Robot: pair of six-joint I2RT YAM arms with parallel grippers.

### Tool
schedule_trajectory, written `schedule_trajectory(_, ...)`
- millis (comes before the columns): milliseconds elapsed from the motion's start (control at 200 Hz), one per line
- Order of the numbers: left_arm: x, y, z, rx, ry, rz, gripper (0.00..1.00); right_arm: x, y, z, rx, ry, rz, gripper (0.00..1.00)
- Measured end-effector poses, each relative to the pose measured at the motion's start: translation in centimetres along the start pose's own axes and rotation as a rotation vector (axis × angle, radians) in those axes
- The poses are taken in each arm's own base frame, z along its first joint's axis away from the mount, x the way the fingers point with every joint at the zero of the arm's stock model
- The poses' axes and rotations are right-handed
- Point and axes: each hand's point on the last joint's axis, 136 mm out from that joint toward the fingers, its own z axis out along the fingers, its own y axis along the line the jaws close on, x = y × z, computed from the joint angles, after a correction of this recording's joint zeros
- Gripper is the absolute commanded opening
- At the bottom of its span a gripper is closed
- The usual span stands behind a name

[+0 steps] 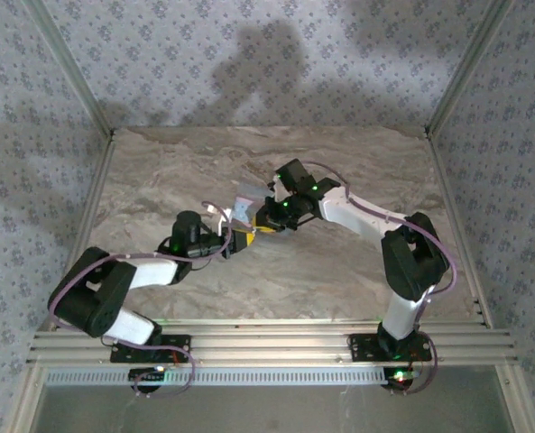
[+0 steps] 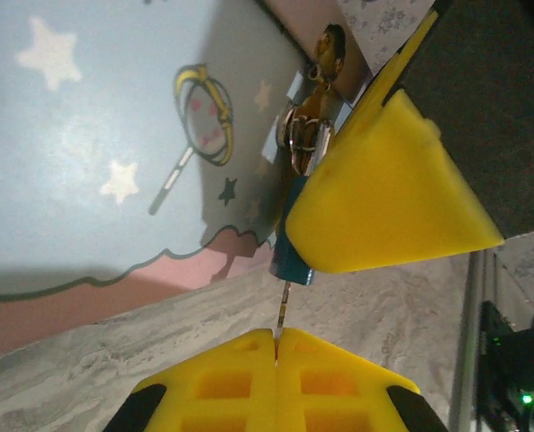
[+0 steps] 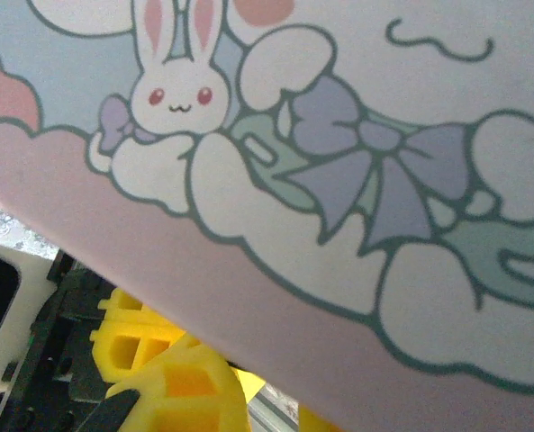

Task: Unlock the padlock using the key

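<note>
Yellow ribbed-plastic left hand [image 2: 276, 340] pinches thin metal key [image 2: 282, 308]; right hand [image 1: 263, 221] clamps tiny teal padlock [image 2: 291, 258] beside glossy pastel tin [image 2: 86, 135].

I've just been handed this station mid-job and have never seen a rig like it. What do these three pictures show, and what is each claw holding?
The overhead picture looks down from behind two robot arms bolted at the near edge of a marble-patterned table. The left arm and right arm meet in the middle. The other two pictures come from cameras on the wrists, so each shows its own yellow fingers up close.

Between the arms is a pale blue tin with a cartoon picture on it. At its edge is a tiny teal padlock.

In the left wrist picture, the left gripper is shut on the thin key, whose tip is at the padlock's underside. The big yellow finger over the padlock belongs to the right gripper, which seems to be clamped on it.
</note>
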Motion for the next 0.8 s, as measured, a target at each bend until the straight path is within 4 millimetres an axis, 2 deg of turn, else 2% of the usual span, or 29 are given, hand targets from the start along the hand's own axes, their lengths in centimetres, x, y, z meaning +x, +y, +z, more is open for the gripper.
schedule_trajectory(250, -1.3, 0.6, -0.1, 0.090, -0.035, -0.109, 0.00, -0.6, 0.8, 0.2, -0.041, -0.023, -0.010, 0.00)
schedule_trajectory(505, -1.4, 0.7, 0.2, 0.173, -0.032, -0.228, 0.00, -1.1, 0.5, 0.3, -0.053, -0.042, -0.009, 0.00)
schedule_trajectory(645, -1.0, 0.6, 0.6, 0.140, -0.020, -0.190, 0.00, -0.9, 0.1, 0.3, -0.038, -0.040, 0.000, 0.00)
schedule_trajectory(799, -0.1, 0.0, 1.3, -0.010, 0.011, -0.026, 0.00, -0.2, -0.8, 0.4, -0.003, -0.010, 0.033, 0.00)
